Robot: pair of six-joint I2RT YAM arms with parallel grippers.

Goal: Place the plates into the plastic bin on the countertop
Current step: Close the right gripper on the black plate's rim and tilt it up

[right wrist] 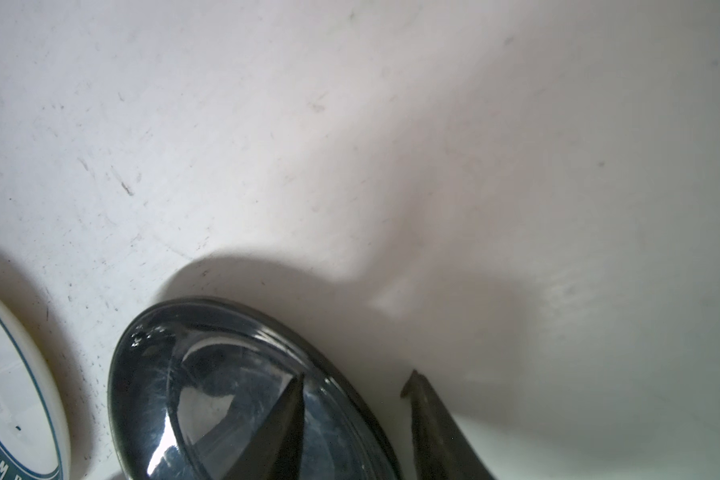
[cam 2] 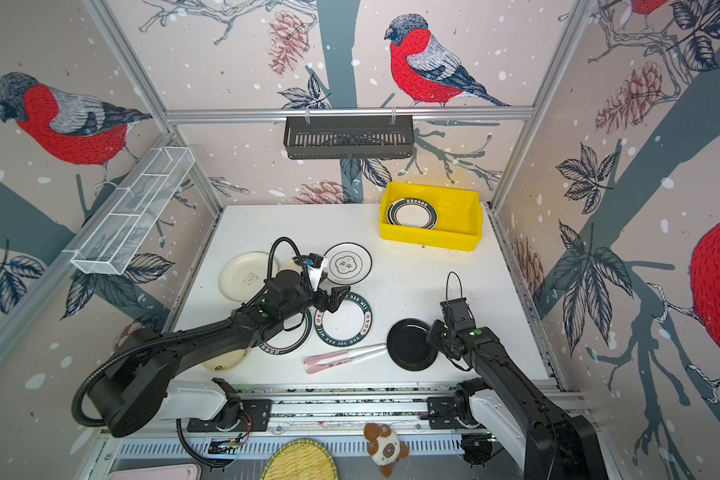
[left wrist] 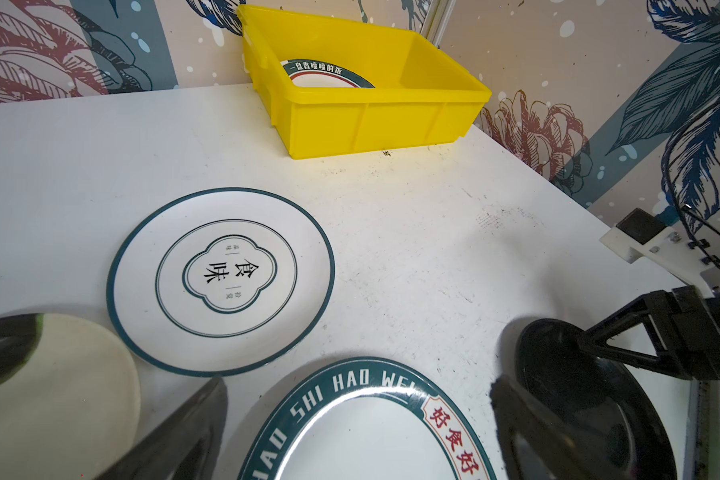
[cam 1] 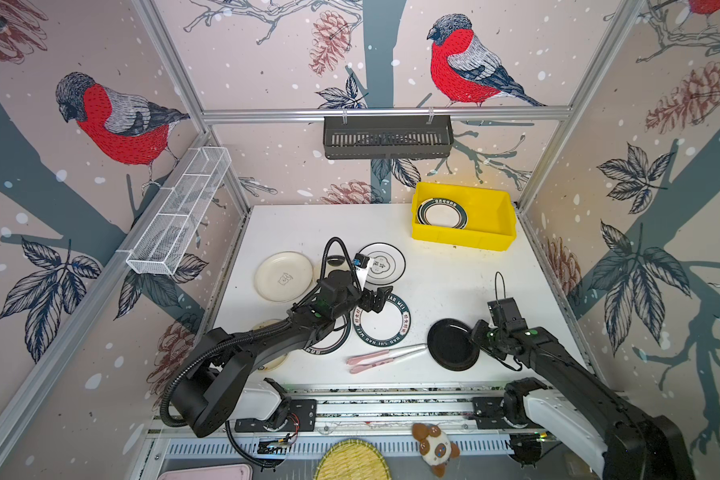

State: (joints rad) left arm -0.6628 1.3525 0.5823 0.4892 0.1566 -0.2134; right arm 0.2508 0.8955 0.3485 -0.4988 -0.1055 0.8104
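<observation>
Plates lie mostly out on the countertop; only one green-rimmed plate sits inside the yellow bin at the far right corner. The glossy black plate rests flat near the front right, with the right gripper at its right edge. In the right wrist view the jaws stand apart astride the rim, one finger over the plate's well and the other outside it. Bare tabletop shows between that outer finger and the rim, so nothing is clamped. Left of the black plate lie pink utensils and the plate lettered HAO WEI. The left gripper hovers over that plate's far rim with jaws spread wide, holding nothing. Beyond it sit a thin-rimmed white plate and a cream plate. Further plates are partly hidden under the left arm.
</observation>
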